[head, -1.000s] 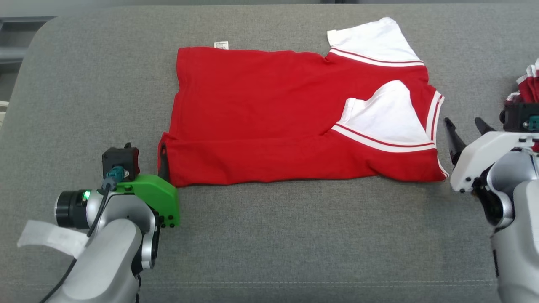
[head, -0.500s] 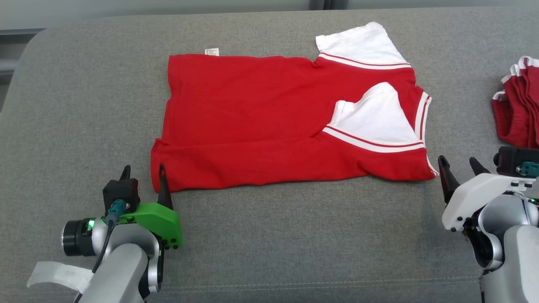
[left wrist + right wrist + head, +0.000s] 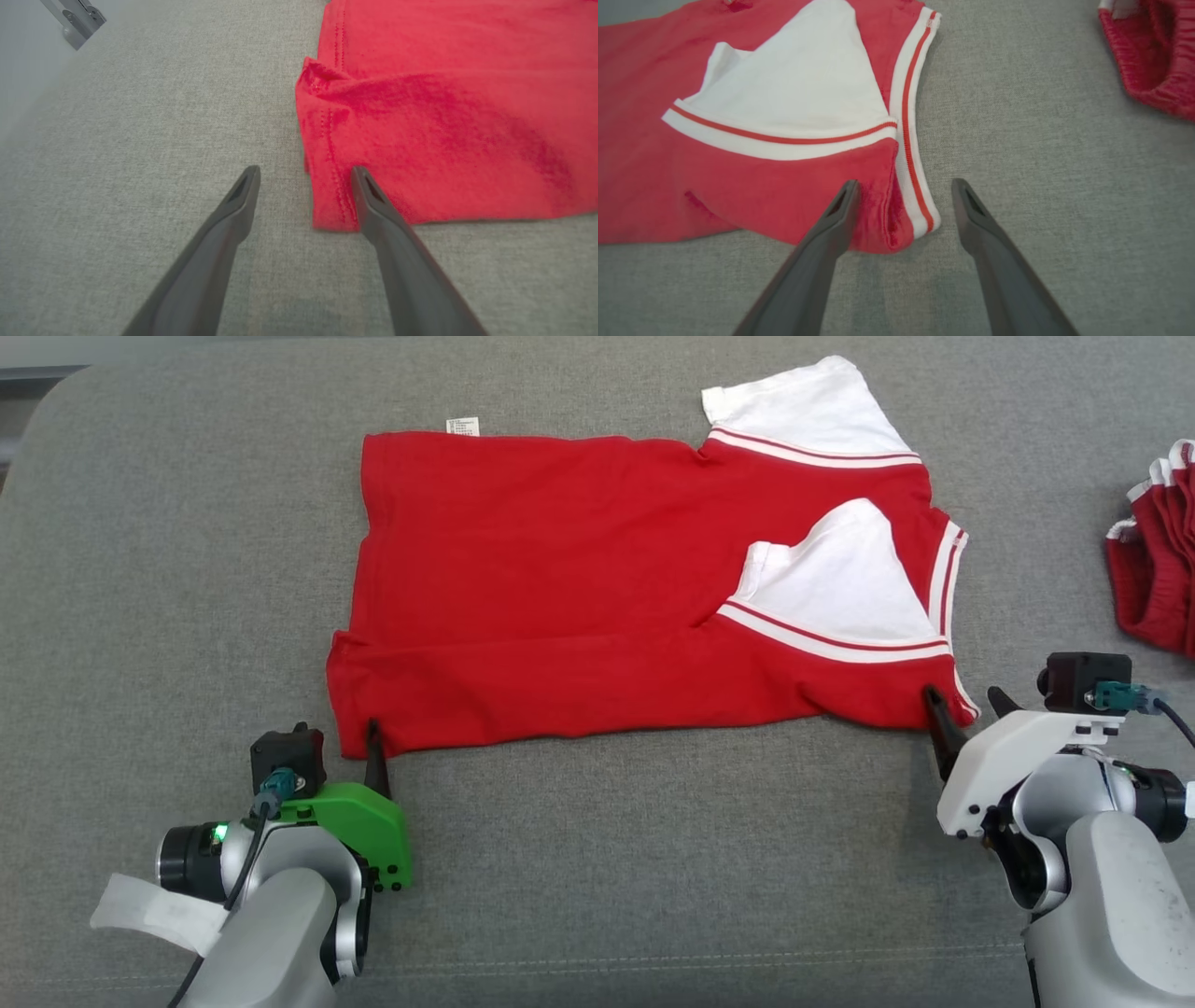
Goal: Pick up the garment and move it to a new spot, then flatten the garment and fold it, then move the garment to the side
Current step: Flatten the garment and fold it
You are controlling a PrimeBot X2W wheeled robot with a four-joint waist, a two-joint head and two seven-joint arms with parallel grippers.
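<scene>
One garment point(image 3: 597, 607) is laid out flat on the grey upholstered surface point(image 3: 597, 896), roughly in the middle of the head view. It is red, and two white sleeves are counted on it: one point(image 3: 812, 406) at the far edge, the other point(image 3: 840, 579) folded in over the red body. One small white label point(image 3: 462, 426) is seen at the far hem.

Two grippers are counted, each with two dark fingers. The left gripper point(image 3: 338, 737) is spread wide at the garment's near left corner; in the left wrist view point(image 3: 304, 172) one finger is seen over the hem point(image 3: 334, 186) and the other over bare grey cloth. The right gripper point(image 3: 962, 700) is likewise spread wide (nothing is clamped in either), with the striped near right corner point(image 3: 915, 214) lying between its fingers point(image 3: 904, 184).

Whether any fingertip presses the fabric cannot be told. One finger of the left gripper is hidden behind the wrist camera in the head view. A second red heap with white trim point(image 3: 1158, 569) is cut off by the right edge, well apart from the garment.
</scene>
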